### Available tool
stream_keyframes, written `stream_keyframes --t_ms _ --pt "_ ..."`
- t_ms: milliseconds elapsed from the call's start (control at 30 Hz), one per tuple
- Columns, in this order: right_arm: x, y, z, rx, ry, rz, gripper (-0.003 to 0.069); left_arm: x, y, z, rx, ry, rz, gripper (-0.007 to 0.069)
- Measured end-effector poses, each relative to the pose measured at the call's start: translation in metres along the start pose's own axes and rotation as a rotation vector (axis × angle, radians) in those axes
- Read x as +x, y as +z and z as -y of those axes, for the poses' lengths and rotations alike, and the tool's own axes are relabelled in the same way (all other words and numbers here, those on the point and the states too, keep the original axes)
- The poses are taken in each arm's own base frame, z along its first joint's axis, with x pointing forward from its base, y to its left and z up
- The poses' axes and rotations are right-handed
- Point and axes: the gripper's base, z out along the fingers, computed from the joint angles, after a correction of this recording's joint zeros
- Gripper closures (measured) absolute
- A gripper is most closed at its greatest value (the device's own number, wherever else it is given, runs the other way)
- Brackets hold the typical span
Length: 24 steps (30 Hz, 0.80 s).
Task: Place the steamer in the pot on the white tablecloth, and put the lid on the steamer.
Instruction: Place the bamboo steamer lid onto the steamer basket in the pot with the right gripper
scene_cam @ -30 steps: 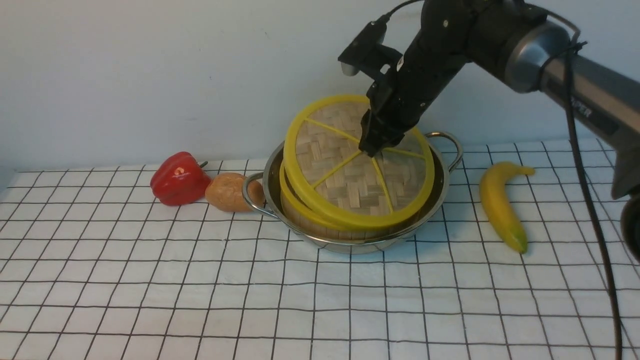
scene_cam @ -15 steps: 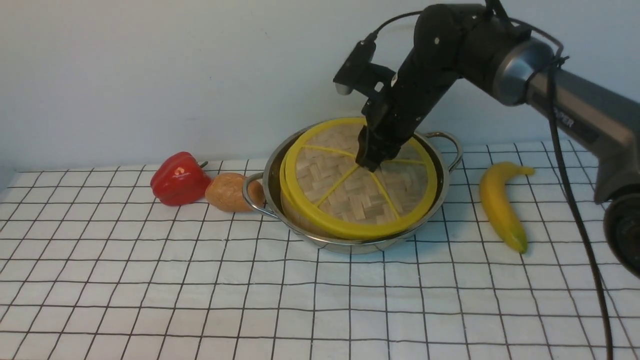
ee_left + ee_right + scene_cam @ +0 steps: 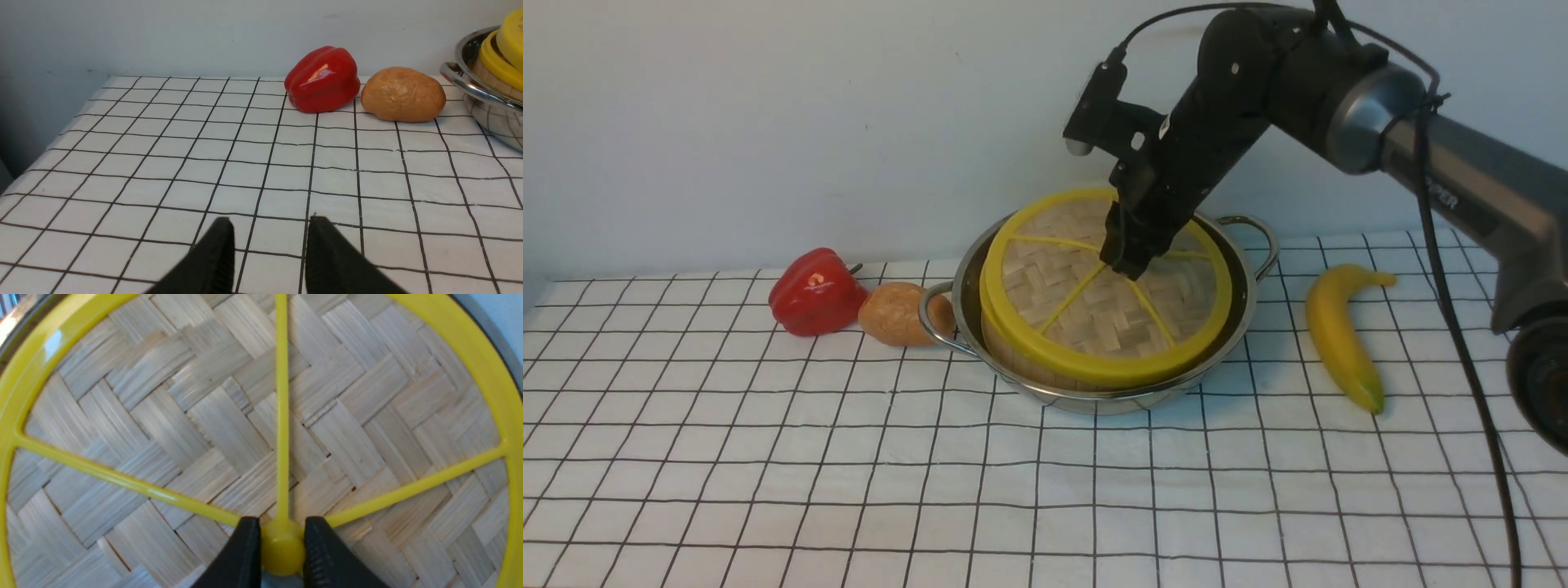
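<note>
The pot (image 3: pixel 1233 314) stands on the white tablecloth (image 3: pixel 849 474) at the middle back. The steamer (image 3: pixel 1021 359) sits inside it; its contents are hidden by the lid (image 3: pixel 1054 286), which sits askew on top of it. My right gripper (image 3: pixel 1127 265) is shut on the lid's yellow centre knob (image 3: pixel 282 547), its two fingers pinching it from both sides in the right wrist view (image 3: pixel 282 526). My left gripper (image 3: pixel 269 222) shows only in the left wrist view, open and empty, low over the cloth well away from the pot (image 3: pixel 486 106).
A red pepper (image 3: pixel 815 291) and a brown potato (image 3: pixel 898 313) lie just left of the pot's left handle (image 3: pixel 931 318). A banana (image 3: pixel 1339 335) lies to the pot's right. A pale wall runs behind the table.
My right gripper has lowered the lid from a tilted pose above the steamer down onto the steamer, where it still sits askew. The gripper still grips the knob.
</note>
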Motion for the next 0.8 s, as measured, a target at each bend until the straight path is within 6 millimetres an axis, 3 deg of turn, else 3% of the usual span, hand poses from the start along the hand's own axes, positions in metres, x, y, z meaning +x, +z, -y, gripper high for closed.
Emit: stream_keyframes --t_ms 800 --pt "-0.0043 0.0012 0.0022 0.027 -0.146 0.05 0.051 0.0 0.0 0.0 0.0 0.0 0.0 0.0382"
